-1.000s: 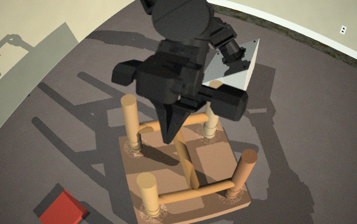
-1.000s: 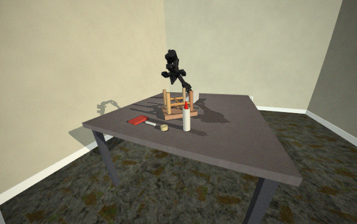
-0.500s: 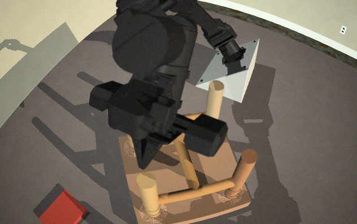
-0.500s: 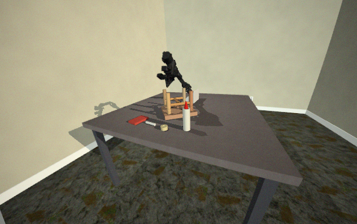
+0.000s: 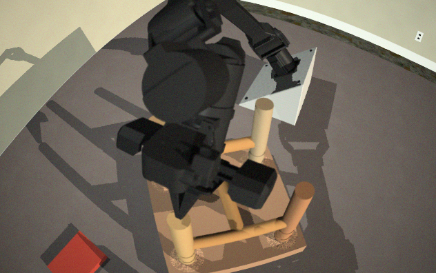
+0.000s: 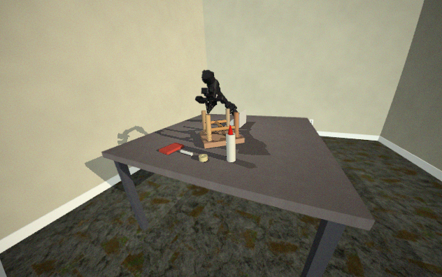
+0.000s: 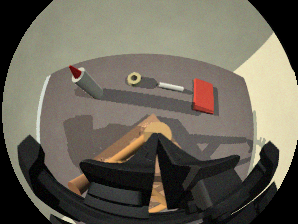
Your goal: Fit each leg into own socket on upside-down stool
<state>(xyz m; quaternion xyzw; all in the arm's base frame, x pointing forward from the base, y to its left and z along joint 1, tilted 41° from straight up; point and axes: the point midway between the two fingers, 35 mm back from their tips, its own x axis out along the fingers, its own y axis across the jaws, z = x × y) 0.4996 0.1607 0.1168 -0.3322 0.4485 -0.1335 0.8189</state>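
The wooden stool stands upside down with its seat (image 5: 224,255) (image 6: 220,141) flat on the table. Three legs stand upright in corner sockets: the front left leg (image 5: 181,238) (image 6: 208,127), the back right leg (image 5: 261,127) and the front right leg (image 5: 296,210). My arm hides most of the back left leg. Rungs (image 5: 238,234) join the legs. My gripper (image 5: 179,214) (image 6: 208,111) (image 7: 156,136) is shut on nothing, and its tips point down at the top end of the front left leg. I cannot tell whether they touch it.
The arm's white base block (image 5: 276,100) stands just behind the stool. A red block (image 5: 77,255) (image 6: 170,148) (image 7: 204,95), a white pen (image 6: 186,152) (image 7: 170,86), a tape roll (image 6: 203,157) (image 7: 135,76) and a glue bottle (image 6: 230,147) (image 7: 85,82) lie in front.
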